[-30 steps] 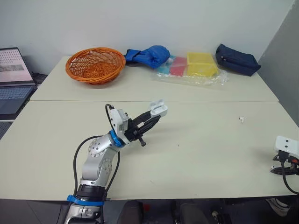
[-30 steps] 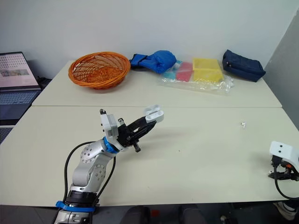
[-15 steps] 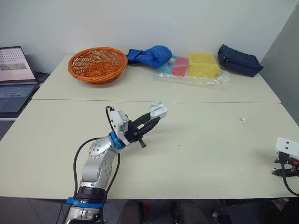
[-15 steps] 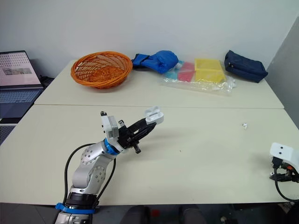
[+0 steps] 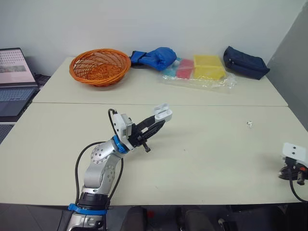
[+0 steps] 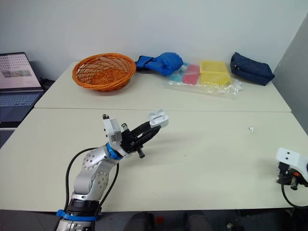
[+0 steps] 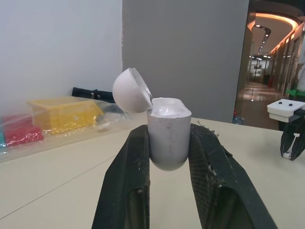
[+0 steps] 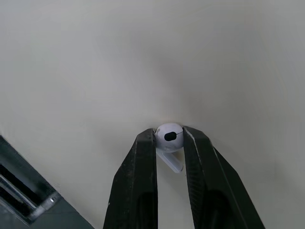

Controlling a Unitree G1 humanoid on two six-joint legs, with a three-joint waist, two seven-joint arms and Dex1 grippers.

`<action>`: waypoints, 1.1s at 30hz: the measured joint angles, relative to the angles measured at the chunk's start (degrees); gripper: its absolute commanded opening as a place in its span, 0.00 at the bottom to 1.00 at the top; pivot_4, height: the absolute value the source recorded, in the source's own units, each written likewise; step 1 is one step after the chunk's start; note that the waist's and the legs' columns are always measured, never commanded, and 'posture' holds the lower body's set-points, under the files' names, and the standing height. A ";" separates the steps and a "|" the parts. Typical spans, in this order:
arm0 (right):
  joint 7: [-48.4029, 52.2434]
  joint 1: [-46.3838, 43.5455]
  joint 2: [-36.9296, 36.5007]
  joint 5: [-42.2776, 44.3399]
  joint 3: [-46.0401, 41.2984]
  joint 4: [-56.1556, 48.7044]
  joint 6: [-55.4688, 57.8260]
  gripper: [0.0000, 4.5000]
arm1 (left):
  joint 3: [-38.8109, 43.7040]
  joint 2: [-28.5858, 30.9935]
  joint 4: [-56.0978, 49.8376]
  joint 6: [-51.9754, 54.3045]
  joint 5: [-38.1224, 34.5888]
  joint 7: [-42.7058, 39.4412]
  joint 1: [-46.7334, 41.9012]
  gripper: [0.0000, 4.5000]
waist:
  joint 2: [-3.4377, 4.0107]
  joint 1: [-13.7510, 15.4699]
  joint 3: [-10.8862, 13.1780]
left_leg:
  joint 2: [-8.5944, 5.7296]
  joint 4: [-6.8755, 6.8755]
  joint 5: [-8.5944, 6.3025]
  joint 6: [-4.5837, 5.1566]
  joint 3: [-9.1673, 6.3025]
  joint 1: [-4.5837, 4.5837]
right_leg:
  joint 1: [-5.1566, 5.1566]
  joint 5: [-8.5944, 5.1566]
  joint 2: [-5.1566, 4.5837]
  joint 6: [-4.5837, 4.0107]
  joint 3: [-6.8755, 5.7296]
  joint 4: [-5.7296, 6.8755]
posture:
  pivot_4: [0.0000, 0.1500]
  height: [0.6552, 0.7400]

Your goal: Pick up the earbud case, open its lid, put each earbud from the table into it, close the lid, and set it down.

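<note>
My left gripper (image 5: 161,120) is shut on the white earbud case (image 5: 163,113) and holds it above the middle of the table. The case (image 7: 167,137) is upright between the two black fingers, and its lid (image 7: 131,90) is swung open. At the table's right front edge, my right gripper (image 8: 169,143) is shut on a white earbud (image 8: 168,135) and is down at the tabletop. A second small white earbud (image 5: 249,123) lies on the table to the right, far from both grippers.
Along the back stand an orange basket (image 5: 99,66), a blue bundle (image 5: 154,57), a clear plastic bag with yellow and red items (image 5: 199,72) and a navy pouch (image 5: 244,61). A laptop (image 5: 14,77) sits off the table's left. A grey wall rises at the right.
</note>
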 measured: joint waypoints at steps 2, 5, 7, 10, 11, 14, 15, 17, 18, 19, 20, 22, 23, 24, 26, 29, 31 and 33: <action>-1.66 -9.02 8.65 9.70 -0.22 -10.34 7.97 0.09 | -0.23 -0.25 1.02 -0.08 0.00 -0.25 -1.17 0.17 | 0.02 -1.22 0.13 | 0.05 -0.02 -0.01 -0.01 -0.11 0.14 | -0.01 0.25 0.23 0.10 0.15 0.07 | 1.00 1.00; -12.44 -23.00 23.70 22.57 -4.18 -20.56 18.74 0.09 | -0.66 -1.15 1.84 -0.15 -0.10 -0.23 -2.83 0.17 | 0.04 -1.35 0.25 | 0.06 -0.05 0.02 -0.04 -0.30 0.16 | 0.00 0.27 0.40 0.05 -0.05 0.21 | 1.00 1.00; -23.08 -30.25 34.35 30.85 -7.63 -26.84 24.09 0.09 | -0.51 -1.28 2.79 -0.19 -0.16 -0.25 -3.16 0.17 | 0.04 -0.94 0.24 | 0.19 -0.09 0.02 -0.05 -0.34 0.08 | -0.04 0.21 0.54 -0.09 -0.11 0.23 | 1.00 1.00; -39.30 -34.95 49.04 34.08 -7.14 -34.71 25.32 0.09 | -0.12 -2.08 5.07 -0.17 -0.19 0.09 -5.10 0.17 | 0.06 0.15 0.20 | 0.25 -0.14 0.01 -0.06 -0.45 -0.36 | -0.34 0.06 0.54 -0.28 -0.16 0.16 | 1.00 1.00; -42.94 -34.81 51.83 33.73 -6.16 -35.70 25.14 0.09 | -0.02 -2.28 5.54 -0.19 -0.25 0.10 -5.88 0.17 | 0.06 0.53 0.19 | 0.23 -0.07 0.01 -0.06 -0.51 -0.73 | -0.56 0.06 0.51 -0.27 -0.23 0.13 | 1.00 1.00; -48.51 -31.30 53.97 30.59 -2.71 -36.69 22.79 0.09 | 0.11 -2.32 6.68 -0.32 -0.37 -0.10 -6.43 0.17 | 0.05 0.89 0.16 | 0.17 0.01 0.01 -0.05 -0.39 -1.25 | -0.99 0.14 0.13 -0.29 -0.18 0.15 | 1.00 1.00; -49.58 -30.08 54.35 28.47 -1.15 -36.58 21.00 0.09 | 0.14 -2.33 7.03 -0.32 -0.38 -0.10 -6.50 0.17 | 0.05 0.84 0.16 | 0.12 0.01 0.00 -0.05 -0.33 -1.26 | -1.00 0.14 0.01 -0.22 -0.18 0.13 | 1.00 1.00; -51.36 -28.38 56.37 24.20 3.26 -35.93 16.53 0.09 | 0.17 -2.35 8.12 -0.32 -0.45 -0.20 -7.38 0.17 | 0.05 0.51 0.16 | 0.03 0.01 0.00 -0.03 -0.25 -1.28 | -1.02 0.17 -0.08 -0.09 -0.19 0.09 | 1.00 1.00; -51.77 -28.17 57.54 22.83 5.06 -35.23 14.76 0.09 | 0.12 -2.48 8.50 -0.32 -0.46 -0.25 -8.05 0.17 | 0.05 0.44 0.16 | 0.04 0.03 -0.01 -0.03 -0.25 -1.28 | -1.02 0.18 -0.08 -0.06 -0.20 0.08 | 1.00 1.00; -52.14 -27.81 58.50 21.76 6.45 -34.58 13.05 0.09 | 0.07 -2.71 8.60 -0.33 -0.47 -0.33 -8.65 0.17 | 0.05 0.37 0.16 | 0.04 0.03 0.00 -0.03 -0.27 -1.27 | -1.01 0.19 -0.07 -0.04 -0.22 0.07 | 1.00 1.00; -52.35 -27.23 59.10 20.41 7.73 -33.59 11.11 0.09 | 0.07 -2.89 8.60 -0.37 -0.57 -0.45 -9.12 0.17 | 0.05 0.33 0.16 | 0.04 0.03 0.00 -0.03 -0.29 -1.26 | -0.98 0.18 -0.07 -0.02 -0.27 0.07 | 1.00 1.00; -52.69 -26.46 59.60 18.49 8.81 -31.22 8.58 0.09 | 0.11 -2.97 8.63 -0.38 -0.70 -0.43 -9.38 0.17 | 0.05 0.34 0.16 | 0.05 0.05 0.00 -0.02 -0.29 -1.23 | -0.96 0.16 -0.05 0.10 -0.28 0.10 | 1.00 1.00; -53.07 -26.07 60.03 17.77 8.89 -30.34 7.80 0.09 | 0.11 -3.01 8.77 -0.39 -0.70 -0.45 -9.39 0.17 | 0.05 0.34 0.16 | 0.05 0.07 0.01 -0.01 -0.29 -1.22 | -0.96 0.14 -0.03 0.17 -0.27 0.11 | 1.00 1.00; -53.44 -25.92 60.28 17.61 8.90 -29.83 7.42 0.09 | 0.12 -3.01 8.94 -0.39 -0.70 -0.48 -9.39 0.17 | 0.05 0.33 0.16 | 0.06 0.09 0.01 -0.01 -0.27 -1.19 | -0.96 0.17 0.02 0.15 -0.26 0.13 | 1.00 1.00; -54.16 -25.72 61.45 17.63 9.06 -29.45 7.10 0.09 | 0.14 -3.01 9.44 -0.59 -0.70 -0.78 -9.41 0.17 | 0.05 0.30 0.16 | 0.06 0.09 0.02 0.00 -0.27 -1.14 | -0.95 0.23 0.16 0.08 -0.25 0.14 | 1.00 1.00; -55.80 -24.31 63.53 17.86 9.12 -29.45 7.69 0.09 | 0.15 -3.08 10.46 -1.60 -0.69 -1.17 -9.44 0.17 | 0.05 0.31 0.16 | 0.12 0.07 0.02 0.00 -0.30 -1.09 | -0.93 0.25 0.35 0.01 -0.25 0.15 | 1.00 1.00; -56.95 -23.84 64.71 18.42 8.91 -29.43 8.54 0.09 | 0.15 -3.14 11.00 -2.12 -0.69 -1.29 -9.59 0.17 | 0.05 0.31 0.16 | 0.16 0.06 0.02 0.00 -0.31 -1.09 | -0.95 0.25 0.42 -0.02 -0.25 0.15 | 1.00 1.00; -58.72 -23.84 66.41 19.94 7.60 -29.43 9.91 0.09 | 0.19 -3.14 11.17 -2.68 -0.68 -1.38 -9.70 0.17 | 0.05 0.31 0.16 | 0.18 0.06 0.02 0.00 -0.31 -1.09 | -0.95 0.26 0.43 -0.03 -0.23 0.16 | 1.00 1.00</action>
